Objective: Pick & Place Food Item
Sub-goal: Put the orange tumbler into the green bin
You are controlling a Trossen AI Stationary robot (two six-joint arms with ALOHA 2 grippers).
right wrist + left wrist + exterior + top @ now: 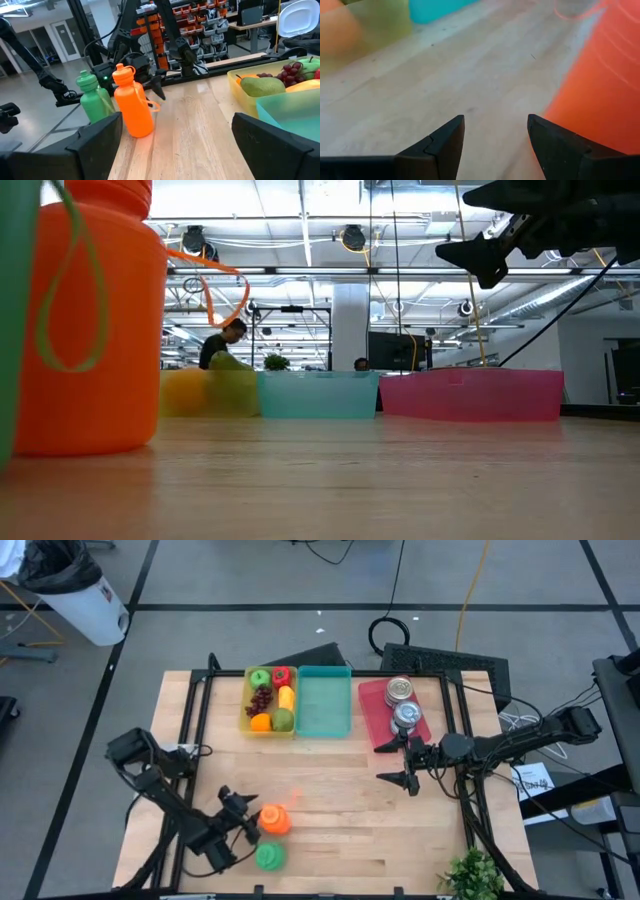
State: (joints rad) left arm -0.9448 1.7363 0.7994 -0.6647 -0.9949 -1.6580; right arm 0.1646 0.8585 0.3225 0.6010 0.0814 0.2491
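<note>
Toy fruits (green apple, red pepper, grapes, an orange, a pear) lie in a yellow tray (268, 700) at the table's far side and also show in the right wrist view (272, 82). Two cans (401, 700) stand in a pink tray (380, 718). My right gripper (398, 764) is open and empty, in the air near the pink tray's near edge; it shows high in the low view (488, 252). My left gripper (246, 812) is open at the table's near left, beside an upright orange bottle (275, 820). My left gripper is open with one finger (560, 145) close against the orange bottle's side (600, 95), a little above the table. I cannot tell whether it touches the bottle.
A green bottle (270, 857) stands just nearer than the orange one. An empty teal tray (324, 705) sits between the yellow and pink trays. A small plant (470, 875) is at the near right corner. Bare wood lies in the table's middle (340, 790).
</note>
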